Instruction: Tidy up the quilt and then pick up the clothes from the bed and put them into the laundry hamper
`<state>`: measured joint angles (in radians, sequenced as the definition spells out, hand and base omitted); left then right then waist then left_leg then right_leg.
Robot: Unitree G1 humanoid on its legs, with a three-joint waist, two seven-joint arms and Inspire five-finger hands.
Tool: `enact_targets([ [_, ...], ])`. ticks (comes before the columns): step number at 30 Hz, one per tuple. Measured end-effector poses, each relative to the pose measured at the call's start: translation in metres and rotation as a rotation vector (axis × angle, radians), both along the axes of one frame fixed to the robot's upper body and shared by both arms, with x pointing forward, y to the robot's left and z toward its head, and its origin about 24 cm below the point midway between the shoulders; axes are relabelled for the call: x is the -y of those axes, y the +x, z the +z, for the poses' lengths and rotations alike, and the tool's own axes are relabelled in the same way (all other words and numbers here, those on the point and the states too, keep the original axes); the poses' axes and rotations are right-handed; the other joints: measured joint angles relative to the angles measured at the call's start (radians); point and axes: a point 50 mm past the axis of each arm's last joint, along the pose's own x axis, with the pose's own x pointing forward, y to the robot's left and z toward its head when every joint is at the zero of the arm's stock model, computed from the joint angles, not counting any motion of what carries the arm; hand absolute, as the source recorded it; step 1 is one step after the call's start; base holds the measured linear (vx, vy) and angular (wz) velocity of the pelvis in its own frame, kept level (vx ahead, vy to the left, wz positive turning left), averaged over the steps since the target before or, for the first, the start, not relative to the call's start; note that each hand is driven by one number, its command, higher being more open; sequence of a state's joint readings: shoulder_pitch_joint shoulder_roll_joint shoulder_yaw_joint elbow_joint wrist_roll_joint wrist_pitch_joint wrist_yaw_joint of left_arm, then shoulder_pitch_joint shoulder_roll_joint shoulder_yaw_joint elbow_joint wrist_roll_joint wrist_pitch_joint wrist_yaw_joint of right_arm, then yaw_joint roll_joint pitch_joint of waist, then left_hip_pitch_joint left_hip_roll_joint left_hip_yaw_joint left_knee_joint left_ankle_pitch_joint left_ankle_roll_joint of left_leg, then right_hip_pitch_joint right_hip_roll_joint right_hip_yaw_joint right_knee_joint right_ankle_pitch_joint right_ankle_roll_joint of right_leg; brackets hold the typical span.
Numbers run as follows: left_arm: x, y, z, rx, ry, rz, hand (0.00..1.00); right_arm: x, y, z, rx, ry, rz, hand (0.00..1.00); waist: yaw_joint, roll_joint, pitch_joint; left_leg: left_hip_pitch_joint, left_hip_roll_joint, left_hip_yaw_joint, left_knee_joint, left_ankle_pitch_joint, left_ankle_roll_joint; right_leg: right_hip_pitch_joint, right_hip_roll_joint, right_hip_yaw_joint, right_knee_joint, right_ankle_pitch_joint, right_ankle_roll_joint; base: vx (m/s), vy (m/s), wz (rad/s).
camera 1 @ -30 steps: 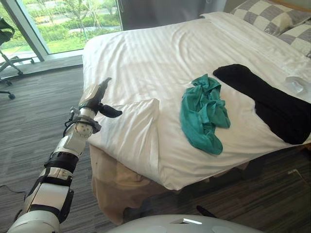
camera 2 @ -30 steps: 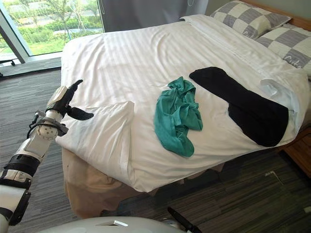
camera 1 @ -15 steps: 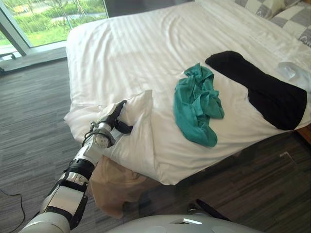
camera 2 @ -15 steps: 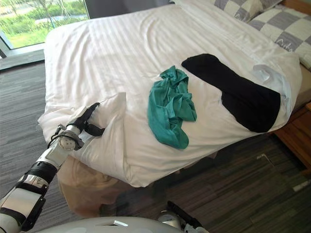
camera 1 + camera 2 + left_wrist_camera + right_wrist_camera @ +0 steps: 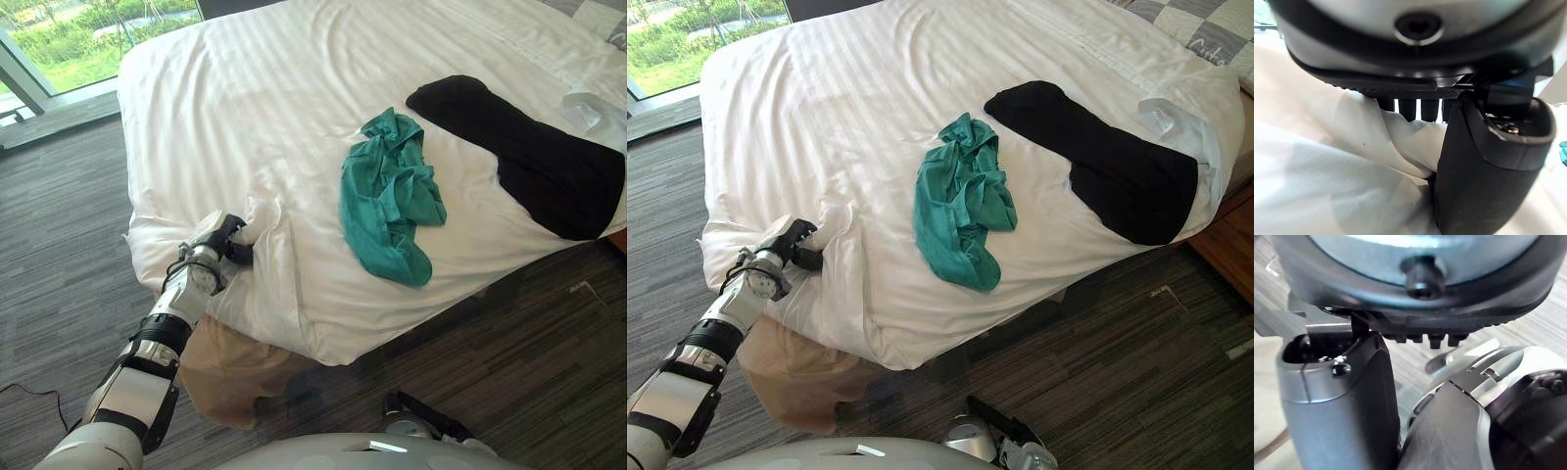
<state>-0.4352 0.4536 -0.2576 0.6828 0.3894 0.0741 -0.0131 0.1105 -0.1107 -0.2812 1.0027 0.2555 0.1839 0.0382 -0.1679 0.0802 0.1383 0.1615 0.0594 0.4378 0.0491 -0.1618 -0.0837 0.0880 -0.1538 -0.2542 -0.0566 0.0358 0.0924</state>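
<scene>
The white striped quilt (image 5: 274, 117) covers the bed. Its near left corner is bunched into a small peak (image 5: 260, 211), and my left hand (image 5: 225, 243) sits right against it with fingers curled round the cloth. In the left wrist view, white quilt (image 5: 1400, 142) is pinched between the fingers (image 5: 1408, 107) and the thumb (image 5: 1484, 161). A crumpled teal garment (image 5: 387, 196) lies mid-bed. To its right a long black garment (image 5: 529, 157) lies flat. My right hand (image 5: 1342, 396) hangs low over the floor, fingers straight, empty.
Beige bed skirt (image 5: 230, 372) hangs below the grasped corner. A pale cloth (image 5: 588, 106) lies by the black garment. A checked pillow (image 5: 1205, 24) is at the head of the bed. Dark striped floor (image 5: 69, 255) lies left, a wooden nightstand (image 5: 1229, 235) right.
My left hand dropped from beside the bed onto the folded-over quilt corner, and its fingers curled round the cloth, bunching the fold. The camera has tipped down and shifted.
</scene>
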Motion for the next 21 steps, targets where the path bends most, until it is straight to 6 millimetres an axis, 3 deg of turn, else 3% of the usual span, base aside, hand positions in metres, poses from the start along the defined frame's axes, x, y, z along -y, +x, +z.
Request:
enact_targets([
  [6,-0.013,-0.031,-0.004,-0.017,-0.161,-0.023,0.00,0.002,0.002,0.000,-0.005,-0.013,0.034,1.00,0.022,-0.003,0.002,0.005,0.005,-0.066,0.000,0.007,0.005,0.041,0.002,-0.059,-0.001,-0.001,-0.002,-0.04,-0.044,0.26],
  [7,-0.016,-0.037,-0.005,-0.018,-0.194,-0.018,1.00,0.002,0.001,0.000,-0.006,-0.013,0.036,1.00,0.033,-0.003,0.002,0.005,0.005,-0.074,0.000,0.007,0.005,0.044,0.002,-0.067,-0.001,-0.001,-0.002,-0.01,-0.027,0.29],
  [13,-0.065,-0.091,-0.024,-0.066,-0.309,0.182,1.00,0.005,-0.011,-0.001,-0.031,-0.004,0.044,1.00,0.114,-0.020,-0.007,0.005,0.008,-0.138,0.002,0.008,0.006,0.076,0.005,-0.116,0.000,-0.004,-0.007,-0.01,-0.028,0.28],
  [17,-0.122,-0.148,-0.047,-0.101,-0.289,0.525,1.00,0.000,-0.011,-0.002,-0.019,0.037,0.063,1.00,0.163,-0.045,-0.025,0.006,0.013,-0.158,0.002,0.008,0.006,0.090,0.009,-0.133,0.000,-0.007,-0.010,-0.02,-0.035,0.15],
  [21,-0.154,-0.199,-0.064,-0.126,-0.272,0.829,1.00,-0.009,-0.011,-0.003,-0.004,0.081,0.069,1.00,0.196,-0.066,-0.038,0.006,0.018,-0.166,0.003,0.008,0.006,0.097,0.013,-0.158,0.001,-0.009,-0.012,-0.03,-0.047,0.11],
])
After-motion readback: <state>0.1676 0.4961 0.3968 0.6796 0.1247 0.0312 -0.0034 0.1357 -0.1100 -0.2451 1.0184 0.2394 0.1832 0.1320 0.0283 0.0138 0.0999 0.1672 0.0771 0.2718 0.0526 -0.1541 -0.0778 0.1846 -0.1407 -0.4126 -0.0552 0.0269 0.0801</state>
